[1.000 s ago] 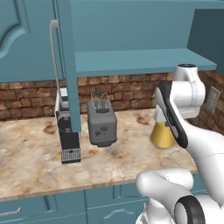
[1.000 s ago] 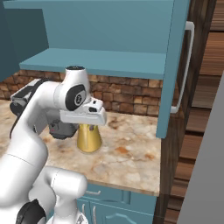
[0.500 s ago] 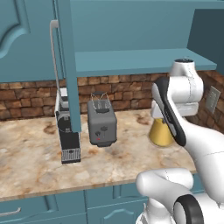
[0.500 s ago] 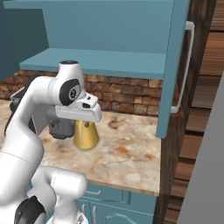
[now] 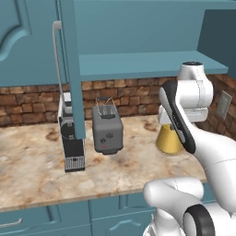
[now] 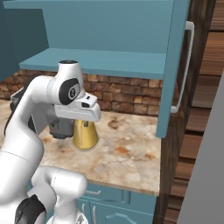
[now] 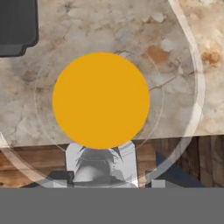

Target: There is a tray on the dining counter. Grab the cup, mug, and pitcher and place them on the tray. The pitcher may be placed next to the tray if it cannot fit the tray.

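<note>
The pitcher (image 5: 169, 140) is seen upright just above the marble surface (image 5: 37, 170), toward the right of the left base view and close to the brick back wall (image 5: 133, 94). Its wide conical lower part is filled with orange-yellow liquid; the narrow neck is hidden behind the robot's wrist in both base views. In the right base view the pitcher (image 6: 85, 135) is found just below the white hand, left of centre, with its base a little above the surface (image 6: 131, 153).

In the hand view the pitcher (image 7: 101, 100) is looked down into from above: the liquid appears as a flat orange disc, ringed by the faint clear outline of the glass wall and rim. The marble surface (image 7: 175, 87) is seen through and around the glass.

The end effector is positioned directly over the pitcher's top in the base views, but its fingers are hidden by the wrist there. Whether the end effector is released or clenched on the neck cannot be told.

To the left of the pitcher, a dark grey toaster (image 5: 107, 129) with two empty slots stands on the surface, and farther left a black coffee machine (image 5: 71, 138) is partly covered by an open teal cabinet door (image 5: 71, 69). An open shelf (image 5: 147, 64) runs above.
</note>
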